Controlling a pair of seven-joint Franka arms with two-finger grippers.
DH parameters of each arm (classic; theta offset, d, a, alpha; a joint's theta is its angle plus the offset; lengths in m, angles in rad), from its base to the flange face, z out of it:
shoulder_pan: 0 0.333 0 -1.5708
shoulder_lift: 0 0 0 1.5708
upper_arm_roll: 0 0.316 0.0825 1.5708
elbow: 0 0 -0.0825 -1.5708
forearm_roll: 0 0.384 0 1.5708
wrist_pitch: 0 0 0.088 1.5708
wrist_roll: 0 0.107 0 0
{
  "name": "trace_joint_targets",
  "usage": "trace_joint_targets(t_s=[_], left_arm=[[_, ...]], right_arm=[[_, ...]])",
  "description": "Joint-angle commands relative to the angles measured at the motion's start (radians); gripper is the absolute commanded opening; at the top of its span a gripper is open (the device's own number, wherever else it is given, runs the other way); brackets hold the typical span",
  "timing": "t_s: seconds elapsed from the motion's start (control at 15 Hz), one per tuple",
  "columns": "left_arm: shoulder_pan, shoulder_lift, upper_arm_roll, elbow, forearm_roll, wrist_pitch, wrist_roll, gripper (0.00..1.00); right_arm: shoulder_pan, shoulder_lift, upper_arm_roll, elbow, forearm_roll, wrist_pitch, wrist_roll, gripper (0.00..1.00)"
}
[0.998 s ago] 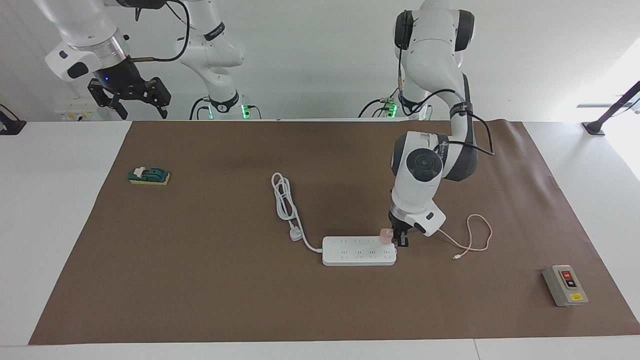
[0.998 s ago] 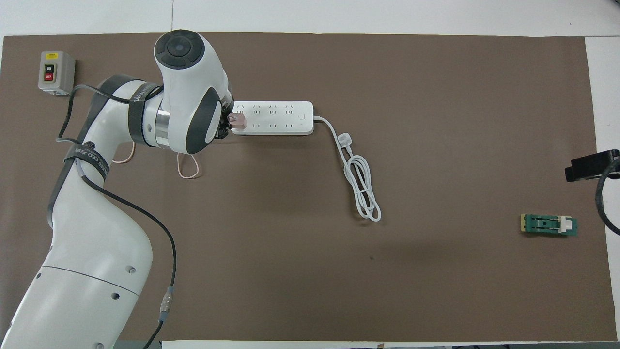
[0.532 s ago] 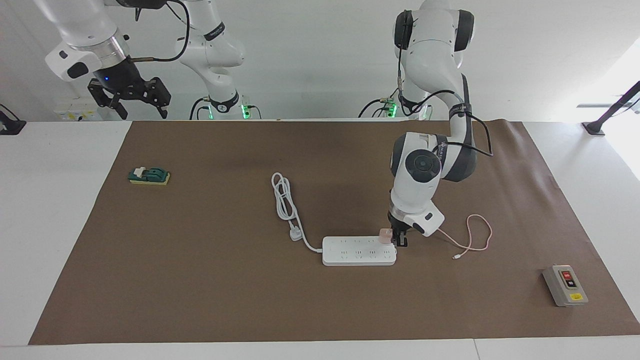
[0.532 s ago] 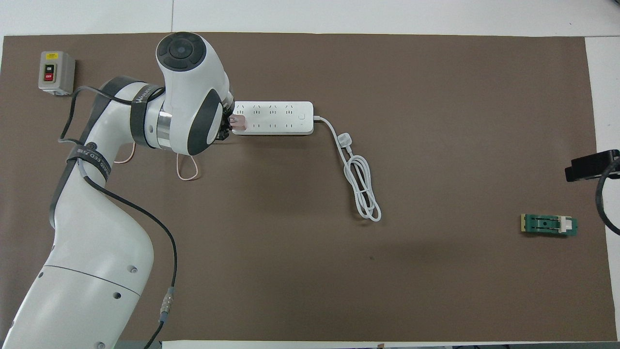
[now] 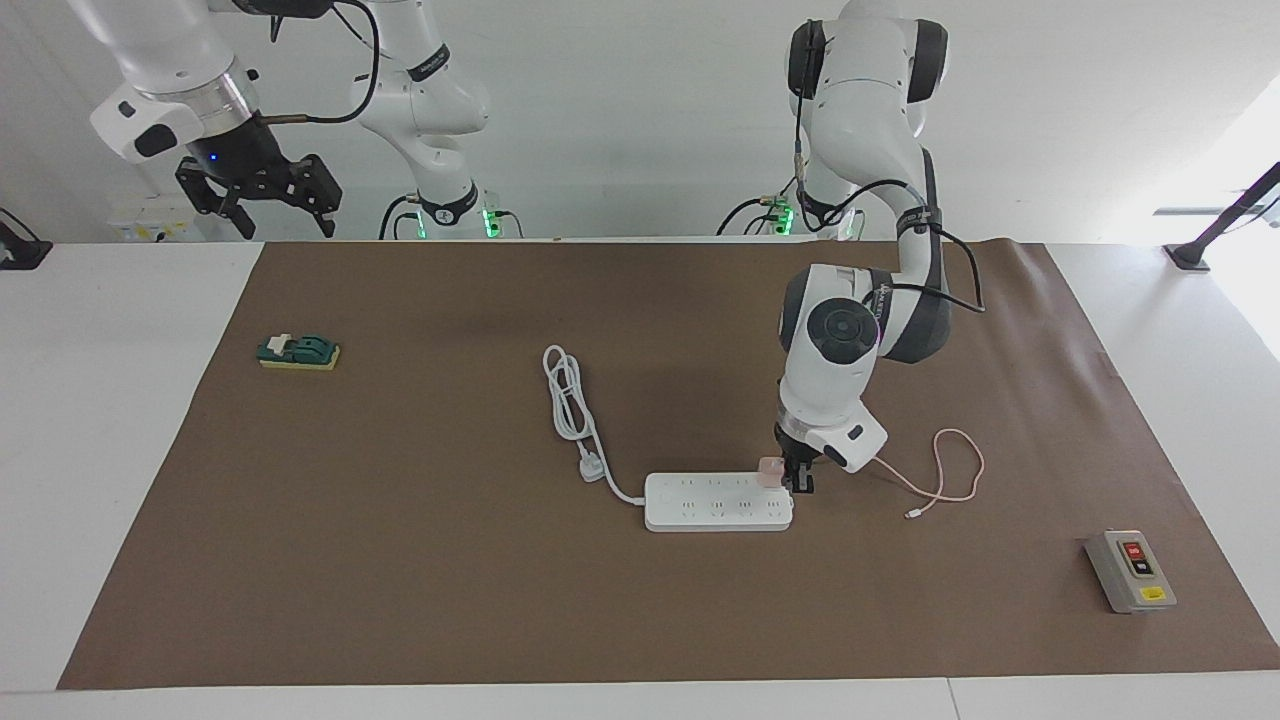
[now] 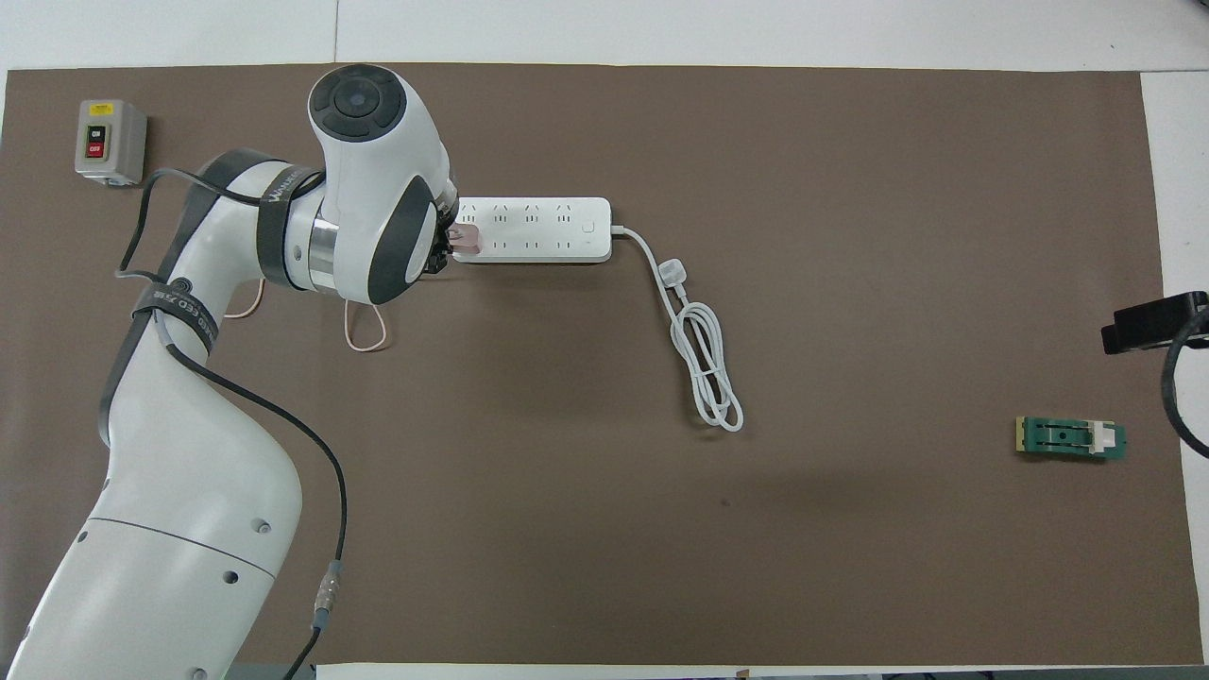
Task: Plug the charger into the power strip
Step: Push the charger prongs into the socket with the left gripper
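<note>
Gripping the small pale-pink cube charger [image 5: 770, 472], the left claw [image 5: 797, 483] is clamped, seating it on the long white power strip [image 5: 715, 505] directly below; right claw [image 5: 262, 200] gapes empty, waiting aloft.

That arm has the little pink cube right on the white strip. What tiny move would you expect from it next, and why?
Probably a small opening of the jaws to release the charger. The left end effector is shut on the charger, which sits on the end of the power strip nearest that arm, over the end sockets. Whether its prongs are fully in cannot be seen, but the arm is holding still there, so letting go seems next.
</note>
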Motion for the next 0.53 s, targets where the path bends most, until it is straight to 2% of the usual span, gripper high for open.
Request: trace_joint_targets(t_s=[0.0, 0.47], left_arm=[[-0.02, -0.021, 0.013, -0.105, 0.012, 0.081, 0.011, 0.0], [-0.022, -0.017, 0.013, -0.126, 0.012, 0.121, 0.011, 0.0]], right_arm=[[-0.025, -0.011, 0.013, -0.006, 0.007, -0.012, -0.019, 1.0], [-0.025, -0.011, 0.013, -0.006, 0.007, -0.012, -0.019, 1.0]])
